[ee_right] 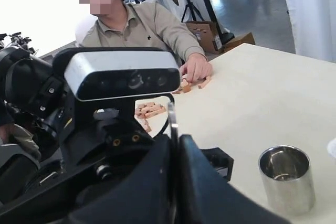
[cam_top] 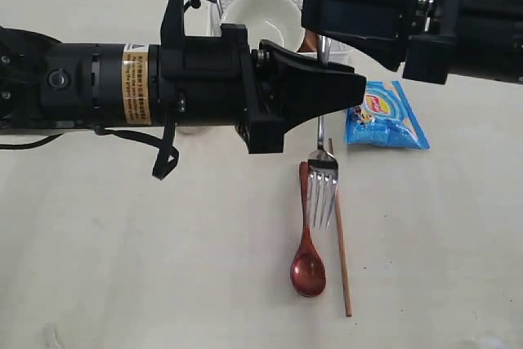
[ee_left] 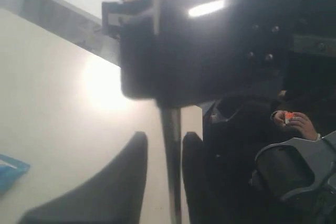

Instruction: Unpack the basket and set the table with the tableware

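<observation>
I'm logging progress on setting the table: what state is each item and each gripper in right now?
Fork: held off the table, gripped near its handle end.
Right gripper: shut on the fork.
Left gripper: jaws either side of the fork's stem, with a gap on one side.
Spoon: lying flat on the table.
Chopstick: lying flat beside the spoon.
Bowl: upright.
Cup: upright, empty.
Chip bag: lying flat.

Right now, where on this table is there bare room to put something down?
Bare table lies wide left of the wooden spoon, and again right of the chopstick, below the blue chip bag. It is crowded by the bowl, where the left gripper and right gripper meet at the fork.
</observation>
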{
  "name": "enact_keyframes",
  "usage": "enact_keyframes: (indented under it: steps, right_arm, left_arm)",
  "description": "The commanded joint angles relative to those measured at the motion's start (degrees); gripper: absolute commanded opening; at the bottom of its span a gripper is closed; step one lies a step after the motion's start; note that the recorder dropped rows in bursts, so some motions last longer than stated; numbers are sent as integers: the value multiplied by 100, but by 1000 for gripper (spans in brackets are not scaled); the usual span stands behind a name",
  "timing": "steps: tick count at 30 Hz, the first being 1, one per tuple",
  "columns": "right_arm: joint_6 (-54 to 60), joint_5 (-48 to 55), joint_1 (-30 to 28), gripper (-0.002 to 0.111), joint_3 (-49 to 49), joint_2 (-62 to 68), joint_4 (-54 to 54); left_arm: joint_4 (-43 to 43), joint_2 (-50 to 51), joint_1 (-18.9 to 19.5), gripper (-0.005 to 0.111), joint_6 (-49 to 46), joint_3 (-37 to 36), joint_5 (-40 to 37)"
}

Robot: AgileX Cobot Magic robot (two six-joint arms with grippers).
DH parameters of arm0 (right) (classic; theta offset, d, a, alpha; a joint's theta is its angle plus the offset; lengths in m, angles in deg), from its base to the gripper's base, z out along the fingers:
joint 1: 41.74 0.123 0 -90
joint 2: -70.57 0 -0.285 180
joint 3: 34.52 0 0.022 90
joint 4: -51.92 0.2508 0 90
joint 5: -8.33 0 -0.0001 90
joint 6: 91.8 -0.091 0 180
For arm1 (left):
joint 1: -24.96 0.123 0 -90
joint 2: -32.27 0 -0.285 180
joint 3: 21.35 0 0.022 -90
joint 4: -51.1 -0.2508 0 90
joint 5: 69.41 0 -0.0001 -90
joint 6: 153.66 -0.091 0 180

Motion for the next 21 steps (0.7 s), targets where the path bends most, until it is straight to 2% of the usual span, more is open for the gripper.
enact_keyframes:
  steps: [1, 10, 12, 13, 21]
  right_arm:
    - [55, -86, -1, 0, -15, -4, 83]
    - [69, -389, -1, 0, -15, -16, 83]
    - [69, -389, -1, 0, -15, -16, 83]
    - [69, -389, -1, 0, -15, -16, 83]
    - [102, -389, -1, 0, -15, -16, 83]
  left_arm:
    - [-247, -12, -27, 23, 126, 21, -27]
    - [-338, -12, -27, 23, 208, 21, -232]
    - [-338, -12, -27, 11, 208, 21, -282]
    - [-338, -12, -27, 0, 208, 21, -282]
    - [-324, -12, -27, 0, 70, 21, -262]
